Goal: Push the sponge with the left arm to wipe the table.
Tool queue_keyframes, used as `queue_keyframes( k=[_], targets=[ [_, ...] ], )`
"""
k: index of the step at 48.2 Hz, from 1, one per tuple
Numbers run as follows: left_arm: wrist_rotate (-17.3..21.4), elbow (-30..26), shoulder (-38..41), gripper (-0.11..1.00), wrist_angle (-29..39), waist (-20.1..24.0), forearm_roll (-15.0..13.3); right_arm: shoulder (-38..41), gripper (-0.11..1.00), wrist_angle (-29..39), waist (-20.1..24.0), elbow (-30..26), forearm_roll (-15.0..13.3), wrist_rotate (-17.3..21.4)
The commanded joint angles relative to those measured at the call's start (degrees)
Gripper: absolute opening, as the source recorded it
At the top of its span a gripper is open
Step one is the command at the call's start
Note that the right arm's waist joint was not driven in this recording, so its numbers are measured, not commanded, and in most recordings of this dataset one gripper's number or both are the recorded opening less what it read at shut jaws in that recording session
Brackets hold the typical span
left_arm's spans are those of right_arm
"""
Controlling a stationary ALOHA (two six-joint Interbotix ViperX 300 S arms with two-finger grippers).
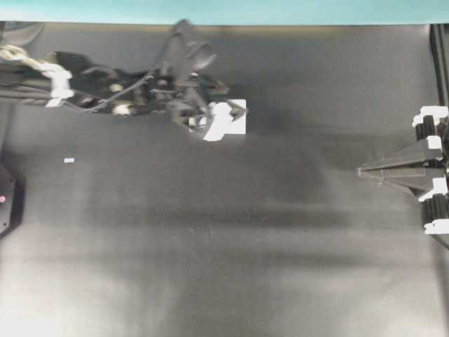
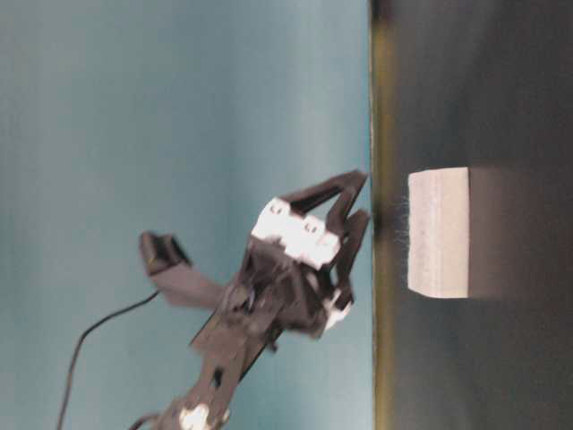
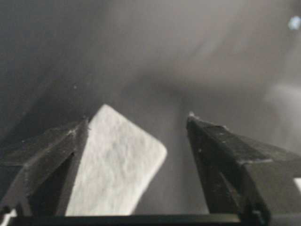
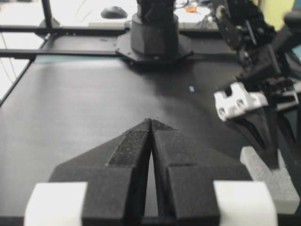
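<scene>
**Ana:** While the left arm [image 1: 105, 88] reaches in from nine o'clock in the overhead view, where does the sponge [image 1: 228, 119] sit?

**Ben:** On the table [image 1: 224, 246], up toward twelve o'clock and slightly left of centre, near the teal strip [image 1: 224, 10]. The left gripper [image 1: 203, 116] is right at its nine o'clock edge.

**Ana:** Is it gripping the sponge?

**Ben:** No. In the left wrist view the two fingers [image 3: 225, 155] stand spread wide, and the sponge shows between them, lower down. The table-level view shows the gripper raised well off the surface, above the sponge, jaws apart.

**Ana:** So how much wiping is done?

**Ben:** I judge very little, if any. The arm looks held above the sponge, still to come down and shove it toward three o'clock. Nearly the whole dark surface is left to cover, and I see no wiped track.

**Ana:** And the right gripper [image 1: 372, 170]?

**Ben:** Parked at three o'clock, well apart from the sponge, its fingers pressed together into a wedge, holding nothing.
</scene>
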Motion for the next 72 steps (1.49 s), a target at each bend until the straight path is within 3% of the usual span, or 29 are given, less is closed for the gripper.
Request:
queue_keyframes(
  k=[1, 24, 72],
  targets=[
    [-1.6, -2.5, 1.9, 0.76, 0.2, 0.9, 0.2, 0.2, 0.00, -0.3, 0.0, -0.2, 0.2, 0.3],
    [-3.1, -1.3, 4.3, 0.73, 4.7, 2.5, 0.2, 0.2, 0.00, -0.5, 0.0, 1.1, 0.2, 0.2],
    [-11.0, 13.5, -4.4, 0.71, 5.3, -4.6, 0.2, -1.7, 0.00, -0.3, 0.0, 2.5, 0.2, -0.4]
  ],
)
